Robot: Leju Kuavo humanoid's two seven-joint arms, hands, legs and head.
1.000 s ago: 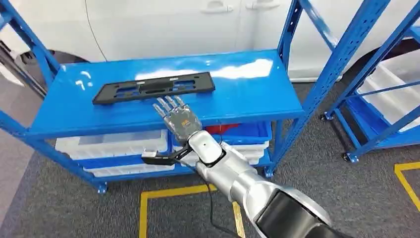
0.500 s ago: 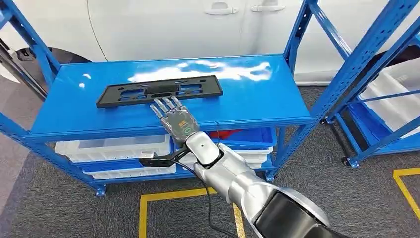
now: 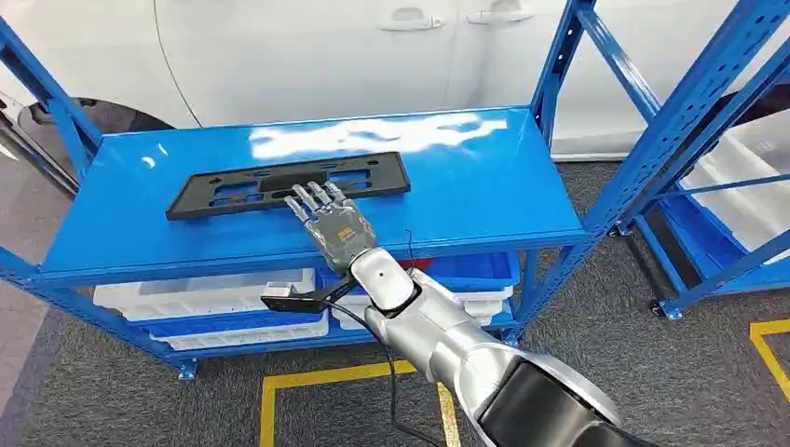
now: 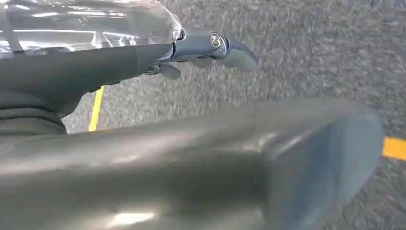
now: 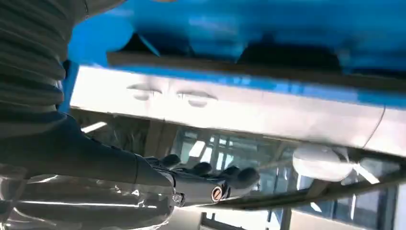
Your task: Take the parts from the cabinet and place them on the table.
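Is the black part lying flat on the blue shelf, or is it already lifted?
Flat: the black part lies on the blue shelf; the right hand, fingers extended, reaches its near edge.

You are facing a white car (image 3: 307,56) standing behind; white bins (image 3: 210,279) sitting low; yellow floor tape (image 3: 326,377) lying on grey carpet (image 3: 652,372).

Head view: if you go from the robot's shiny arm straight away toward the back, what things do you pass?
Silver right arm → right hand with fingers stretched forward → long flat black plastic part on the blue metal shelf → white car body behind the rack.
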